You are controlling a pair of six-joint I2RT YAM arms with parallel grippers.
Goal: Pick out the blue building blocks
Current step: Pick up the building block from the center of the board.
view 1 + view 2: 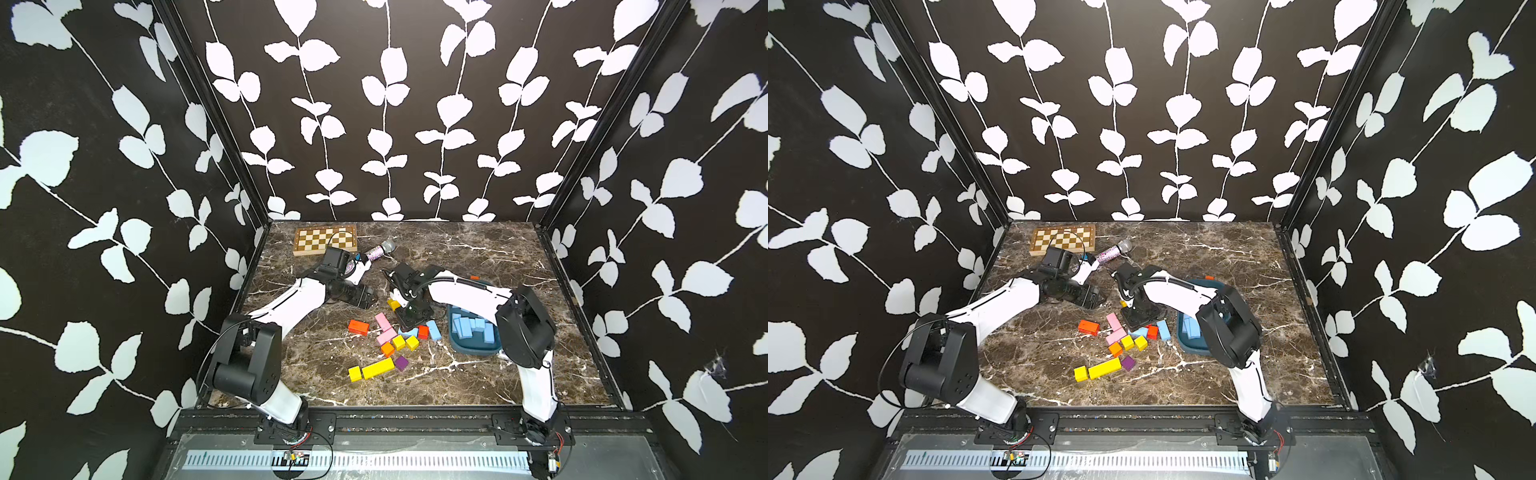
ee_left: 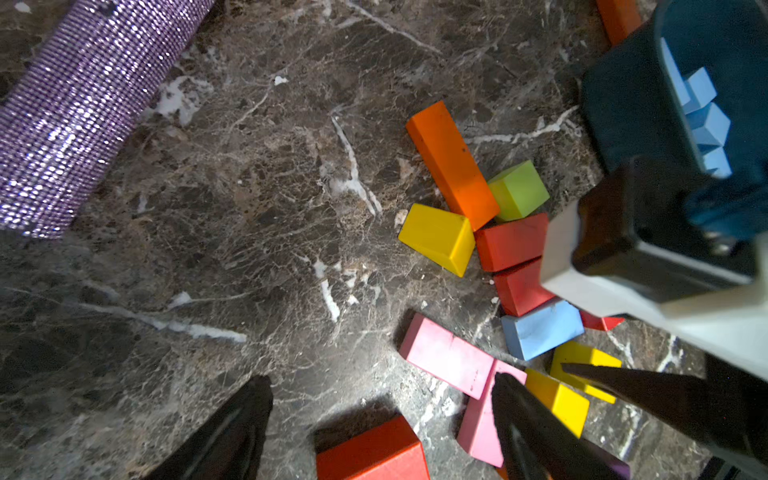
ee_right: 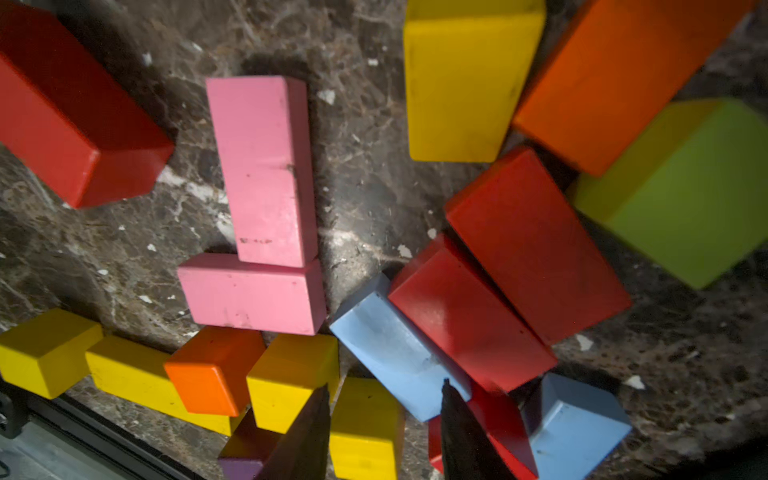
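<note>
Blue blocks (image 1: 473, 326): pale, matte; most in tray (image 1: 469, 353), right; two loose beside.
Blocking: red blocks (image 3: 469, 324) touching blue bar (image 3: 395, 353).
Right tool (image 3: 385, 384): parted above bar, empty.
Left tool (image 2: 382, 380): spread, empty.

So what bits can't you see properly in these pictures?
- In both top views the right arm covers part of the tray, so the blue blocks inside cannot be counted.
- In the right wrist view a red block hides one side of a blue bar, and the bottom edge cuts off a purple block.
- In the left wrist view the picture edge cuts off the glitter microphone.
</note>
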